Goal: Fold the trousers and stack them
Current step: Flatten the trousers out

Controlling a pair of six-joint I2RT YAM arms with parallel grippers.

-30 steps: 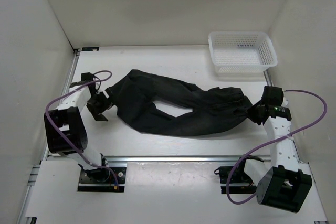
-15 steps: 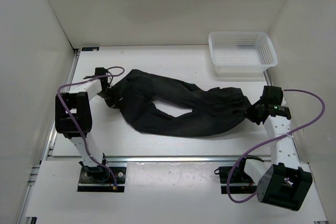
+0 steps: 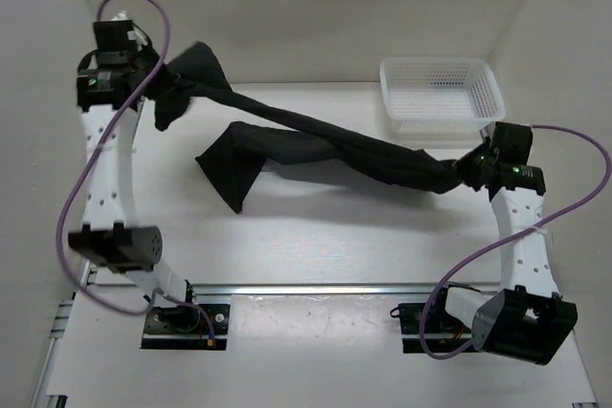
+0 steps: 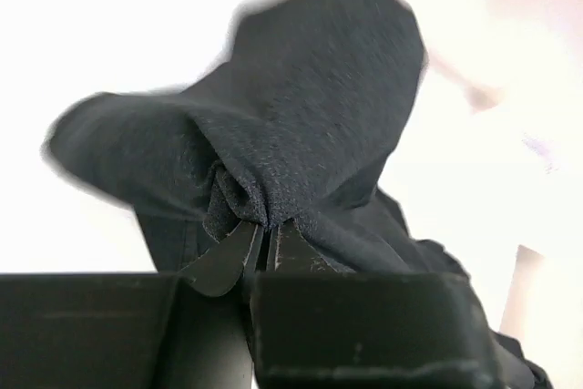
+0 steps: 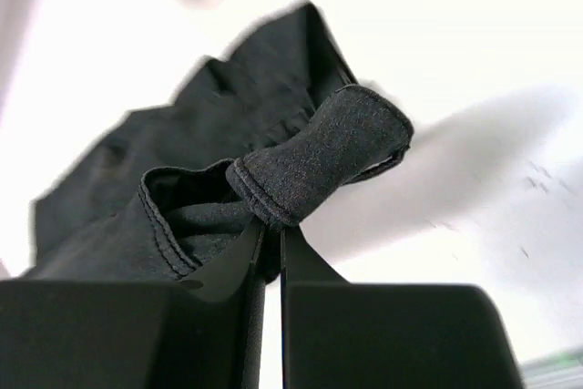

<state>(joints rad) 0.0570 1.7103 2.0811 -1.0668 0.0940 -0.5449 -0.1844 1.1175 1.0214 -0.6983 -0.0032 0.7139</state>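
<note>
Two arm bases stand on the near rail (image 3: 316,288) of a white table (image 3: 316,246) boxed in by white walls (image 3: 287,7). The right gripper (image 5: 271,236) is clamped on a hemmed end of the black trousers (image 3: 325,145). High at far left, the left gripper (image 4: 266,236) pinches the other end. The garment hangs stretched between them, one leg drooping. Far right sits a white mesh basket (image 3: 442,114); its contents cannot be told.

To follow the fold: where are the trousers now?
Top view: the trousers span the table, pinched by the left gripper far left and the right gripper near the basket.
</note>
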